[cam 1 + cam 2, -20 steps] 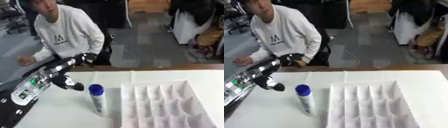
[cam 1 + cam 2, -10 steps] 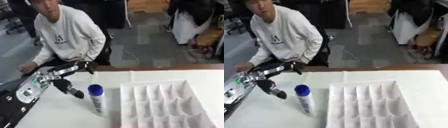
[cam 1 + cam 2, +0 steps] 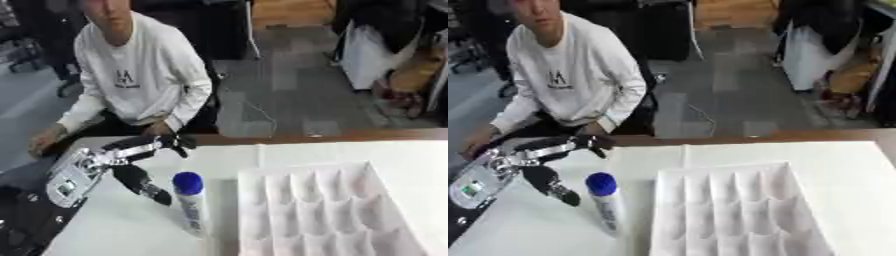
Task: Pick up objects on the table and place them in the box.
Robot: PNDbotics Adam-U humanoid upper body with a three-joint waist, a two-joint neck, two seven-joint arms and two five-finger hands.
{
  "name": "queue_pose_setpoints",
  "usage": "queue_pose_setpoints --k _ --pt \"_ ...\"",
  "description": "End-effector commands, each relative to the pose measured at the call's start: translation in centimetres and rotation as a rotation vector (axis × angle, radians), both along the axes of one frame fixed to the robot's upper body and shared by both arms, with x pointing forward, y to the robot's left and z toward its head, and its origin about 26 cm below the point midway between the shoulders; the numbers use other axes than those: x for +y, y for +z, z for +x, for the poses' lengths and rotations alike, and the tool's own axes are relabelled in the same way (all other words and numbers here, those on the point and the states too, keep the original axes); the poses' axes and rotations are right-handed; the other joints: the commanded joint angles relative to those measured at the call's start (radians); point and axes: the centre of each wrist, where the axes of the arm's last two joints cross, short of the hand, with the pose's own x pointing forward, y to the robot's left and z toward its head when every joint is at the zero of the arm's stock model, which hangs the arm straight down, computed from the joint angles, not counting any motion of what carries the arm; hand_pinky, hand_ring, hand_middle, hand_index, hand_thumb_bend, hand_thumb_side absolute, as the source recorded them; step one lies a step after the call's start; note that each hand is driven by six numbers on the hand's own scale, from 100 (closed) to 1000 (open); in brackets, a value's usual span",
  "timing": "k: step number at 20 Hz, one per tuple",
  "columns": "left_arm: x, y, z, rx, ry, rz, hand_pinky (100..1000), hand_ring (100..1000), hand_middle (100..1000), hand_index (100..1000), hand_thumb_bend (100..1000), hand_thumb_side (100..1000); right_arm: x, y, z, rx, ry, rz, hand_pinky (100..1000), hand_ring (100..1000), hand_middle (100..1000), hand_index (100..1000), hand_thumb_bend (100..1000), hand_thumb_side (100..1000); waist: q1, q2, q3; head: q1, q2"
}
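A white bottle with a blue cap (image 3: 189, 204) stands on the white table, left of the white compartmented box (image 3: 324, 210). My left hand (image 3: 98, 162) hovers just left of the bottle, fingers straight and spread, thumb (image 3: 144, 185) pointing down toward the cap. It holds nothing. My right hand shows in neither view.
A person in a white sweatshirt (image 3: 140, 85) sits at the table's far edge, behind my left hand, one hand off to the left of the table's far left corner. The brown table edge (image 3: 350, 135) runs across the back. Bare tabletop lies behind the box.
My left hand has come down a little, still just left of the bottle, and its fingers have stayed spread. The bottle and the box stay where they were.
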Motion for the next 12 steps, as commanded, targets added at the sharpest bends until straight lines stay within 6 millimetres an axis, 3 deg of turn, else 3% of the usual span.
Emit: queue_pose_setpoints --k 1,12 --pt "0.52 1.25 0.16 -0.03 0.01 0.024 963 817 1000 965 1000 629 0.2 0.95 -0.32 -0.032 0.014 -0.015 475 554 488 584 616 832 -0.002 -0.012 -0.004 0.015 -0.013" --pt "0.92 0.88 0.73 -0.023 0.032 0.047 970 831 1000 967 1000 623 0.44 1.18 -0.26 -0.04 0.026 -0.007 475 554 488 584 614 835 0.002 -0.01 -0.014 0.032 -0.009"
